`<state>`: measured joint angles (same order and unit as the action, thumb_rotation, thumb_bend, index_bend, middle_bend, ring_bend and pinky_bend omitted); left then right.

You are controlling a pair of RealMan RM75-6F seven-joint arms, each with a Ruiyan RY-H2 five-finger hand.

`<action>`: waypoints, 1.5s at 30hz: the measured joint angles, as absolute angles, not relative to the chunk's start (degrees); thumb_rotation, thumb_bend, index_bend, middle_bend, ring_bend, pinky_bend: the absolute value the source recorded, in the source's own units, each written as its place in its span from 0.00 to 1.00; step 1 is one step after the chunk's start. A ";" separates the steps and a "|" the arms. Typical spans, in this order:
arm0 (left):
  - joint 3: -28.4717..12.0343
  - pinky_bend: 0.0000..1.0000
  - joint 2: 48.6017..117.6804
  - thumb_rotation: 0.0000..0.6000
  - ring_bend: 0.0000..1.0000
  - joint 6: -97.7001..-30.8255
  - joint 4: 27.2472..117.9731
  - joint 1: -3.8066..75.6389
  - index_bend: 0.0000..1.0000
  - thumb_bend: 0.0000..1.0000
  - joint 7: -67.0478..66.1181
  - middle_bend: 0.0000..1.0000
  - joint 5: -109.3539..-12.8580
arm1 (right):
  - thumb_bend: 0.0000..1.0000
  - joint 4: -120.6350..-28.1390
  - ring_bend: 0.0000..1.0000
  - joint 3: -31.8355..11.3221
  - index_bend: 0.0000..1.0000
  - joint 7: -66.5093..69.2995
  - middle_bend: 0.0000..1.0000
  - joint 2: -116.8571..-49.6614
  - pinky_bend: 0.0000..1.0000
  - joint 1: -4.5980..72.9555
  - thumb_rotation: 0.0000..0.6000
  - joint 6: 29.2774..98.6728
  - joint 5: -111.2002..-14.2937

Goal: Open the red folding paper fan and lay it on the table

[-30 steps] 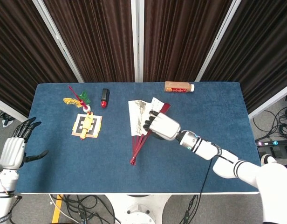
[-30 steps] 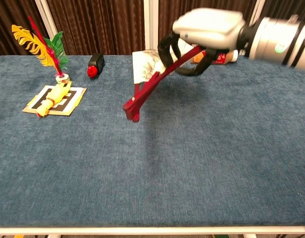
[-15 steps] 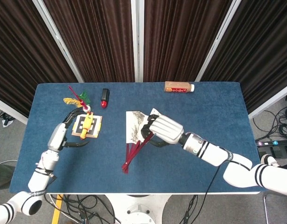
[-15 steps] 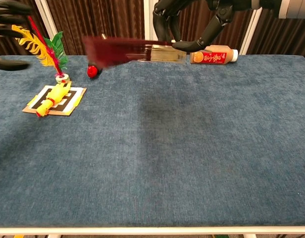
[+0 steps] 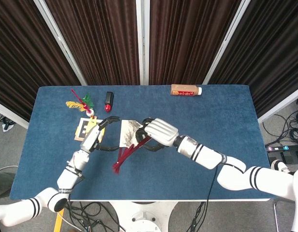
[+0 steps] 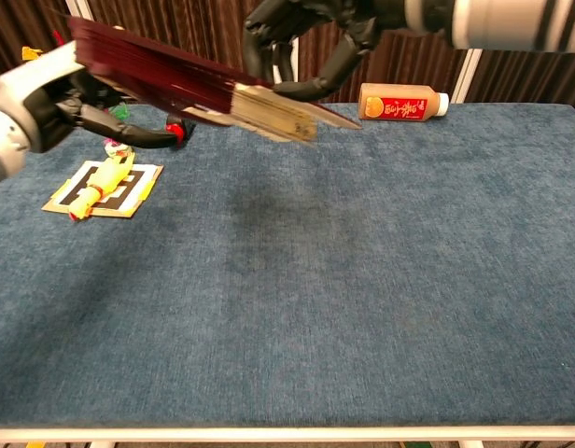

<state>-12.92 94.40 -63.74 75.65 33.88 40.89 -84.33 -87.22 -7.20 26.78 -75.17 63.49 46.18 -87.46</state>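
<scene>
Fan: red folding paper fan [image 5: 128,145], partly spread, lifted above table [image 5: 226,121] at frame centre-left.
Right hand [image 5: 157,134]: fingers pinching fan's ribs.
Left hand [image 5: 95,137]: fingers spread, beside fan's left edge.

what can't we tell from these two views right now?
- Left hand touching the fan or not: chest view blurs it, head view too small.
- Right hand grip: its back covers the fingers in head view; chest view crops it at the top edge.
- Bottle label: too small.
</scene>
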 measured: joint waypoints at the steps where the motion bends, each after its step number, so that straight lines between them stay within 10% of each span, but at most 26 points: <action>1: -13.13 0.20 94.76 1.00 0.20 -63.40 75.63 34.28 0.31 0.02 40.87 0.30 -83.98 | 1.00 -86.87 0.46 -7.62 0.87 26.58 0.72 -75.93 0.20 63.68 1.00 45.87 -86.88; 45: -15.43 0.40 102.28 1.00 0.54 -62.24 71.94 36.71 0.76 0.35 40.34 0.72 -76.40 | 1.00 -84.23 0.46 -10.99 0.87 25.11 0.72 -81.78 0.19 63.03 1.00 44.93 -84.00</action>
<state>-15.43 102.28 -62.24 71.94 36.71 40.34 -76.40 -84.23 -10.99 25.11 -81.78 63.03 44.93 -84.00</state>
